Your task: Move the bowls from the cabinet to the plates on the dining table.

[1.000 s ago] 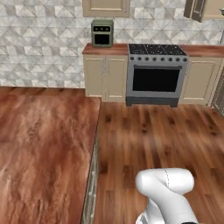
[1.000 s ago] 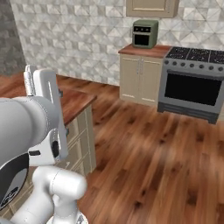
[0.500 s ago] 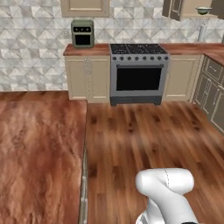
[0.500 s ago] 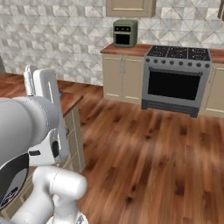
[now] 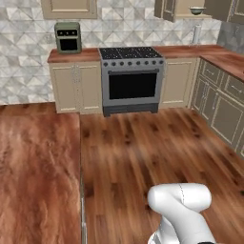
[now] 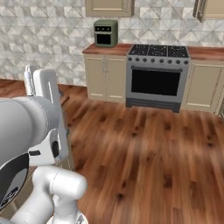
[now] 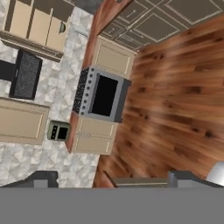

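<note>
A pale bowl [image 5: 196,9] sits on the shelf of the open wall cabinet [image 5: 177,8] at the top right of the left base view, far across the room. In the hand view the same cabinet [image 7: 35,24] stands open at the top left, with a small bowl [image 7: 62,27] at its edge. My gripper [image 7: 113,180] is open, nothing between its fingertips [image 7: 42,178], and it is far from the cabinet. The dining table [image 5: 33,181] is the glossy wood top at the lower left. The plates are out of view.
A steel stove [image 5: 132,78] stands against the back wall between beige base cabinets. A green toaster oven [image 5: 68,37] sits on the counter to its left. Beige drawers [image 5: 224,100] run along the right. Open wood floor [image 5: 152,147] lies between me and the stove.
The whole picture has slid left in both base views, so the camera has turned right. The open cabinet with the bowl has come further into the left base view. The gripper stays open.
</note>
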Robot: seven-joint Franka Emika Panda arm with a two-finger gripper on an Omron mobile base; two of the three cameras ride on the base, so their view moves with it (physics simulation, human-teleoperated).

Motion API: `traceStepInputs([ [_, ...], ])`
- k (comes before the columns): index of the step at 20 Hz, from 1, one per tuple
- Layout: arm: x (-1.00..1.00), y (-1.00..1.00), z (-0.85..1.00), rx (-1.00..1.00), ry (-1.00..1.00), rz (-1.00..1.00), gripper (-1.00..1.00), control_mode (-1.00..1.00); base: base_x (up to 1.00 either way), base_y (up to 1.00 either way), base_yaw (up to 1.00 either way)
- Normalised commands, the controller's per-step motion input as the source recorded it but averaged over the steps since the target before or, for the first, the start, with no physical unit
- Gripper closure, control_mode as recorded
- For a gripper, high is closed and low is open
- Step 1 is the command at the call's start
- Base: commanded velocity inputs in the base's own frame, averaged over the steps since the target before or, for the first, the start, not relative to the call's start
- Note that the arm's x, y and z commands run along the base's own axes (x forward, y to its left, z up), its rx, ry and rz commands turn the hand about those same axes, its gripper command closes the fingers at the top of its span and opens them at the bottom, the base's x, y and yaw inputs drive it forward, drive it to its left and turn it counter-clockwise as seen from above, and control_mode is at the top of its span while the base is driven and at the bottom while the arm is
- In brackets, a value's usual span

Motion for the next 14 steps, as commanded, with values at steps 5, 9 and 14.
traceStepInputs([
  [5, 0.0, 0.0, 0.0, 0.0, 0.0, 0.0, -1.0, 1.0, 0.0, 0.01, -0.25],
  [9, 0.0, 0.0, 0.0, 0.0, 0.0, 0.0, -1.0, 1.0, 0.0, 0.0, -0.25],
  [14, 0.0, 0.0, 0.0, 0.0, 0.0, 0.0, -1.0, 1.0, 0.01, 0.0, -0.24],
])
